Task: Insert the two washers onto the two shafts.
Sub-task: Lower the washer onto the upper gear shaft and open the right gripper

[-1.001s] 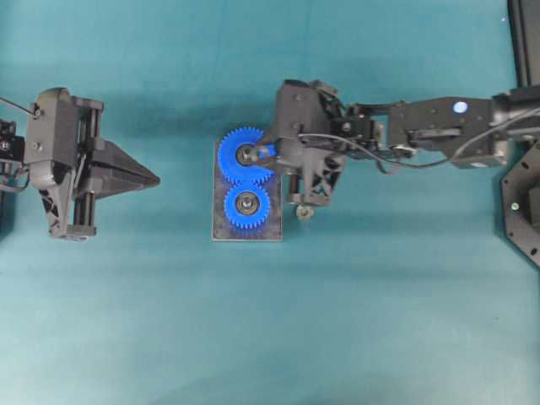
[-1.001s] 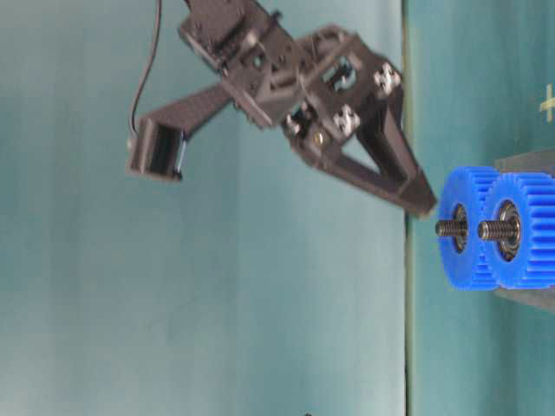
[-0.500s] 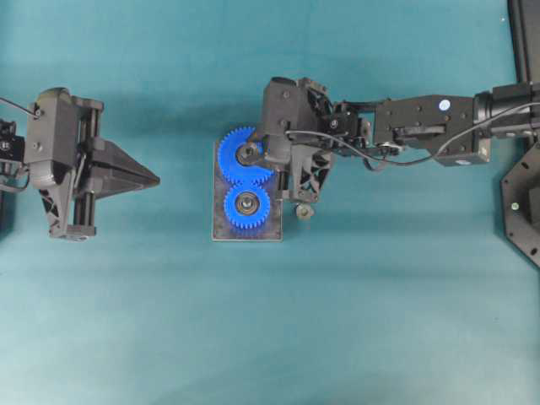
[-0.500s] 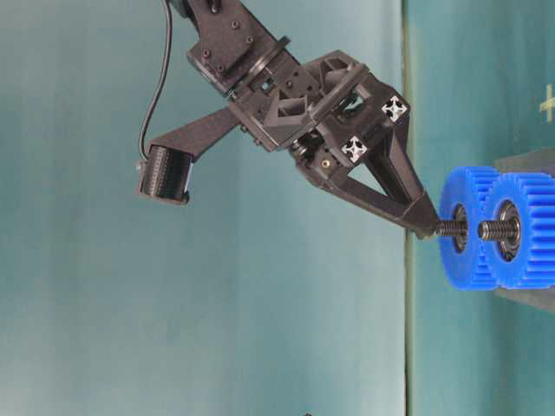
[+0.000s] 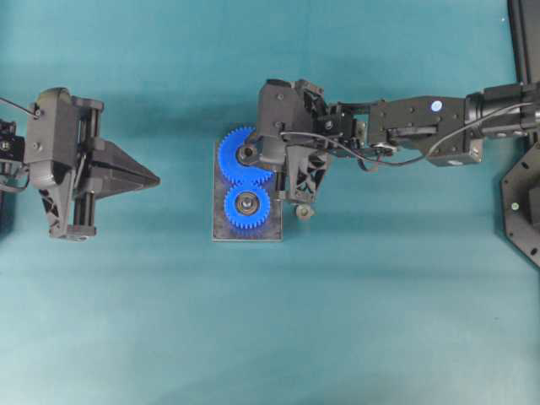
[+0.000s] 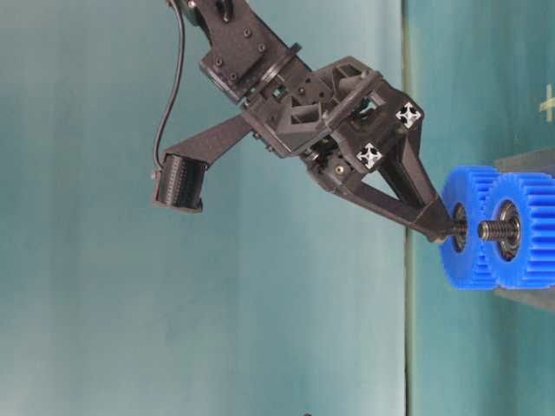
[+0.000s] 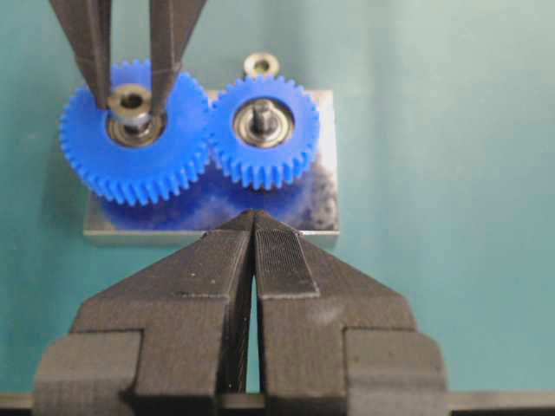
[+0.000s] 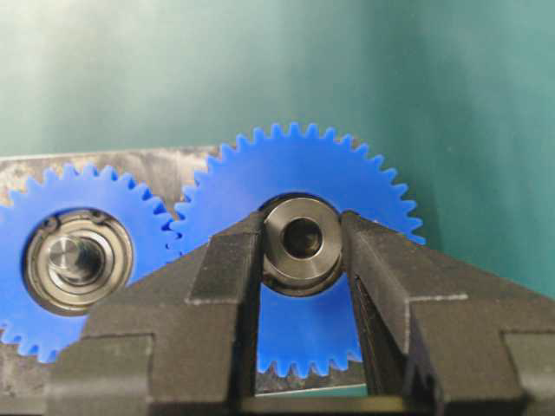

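The shaft (image 8: pixel 303 238) is hidden behind the washer (image 8: pixel 302 236). The larger gear (image 5: pixel 240 158) lies partly under the right gripper (image 5: pixel 256 154). The plate (image 8: pixel 104 165) runs off the picture's left edge.

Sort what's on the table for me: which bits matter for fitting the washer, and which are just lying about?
In the job:
- washer, pinched in the right gripper
- large blue gear, whose shaft is the target

Lying about:
- small blue gear with its shaft
- spare washer beyond the plate
- left gripper, shut
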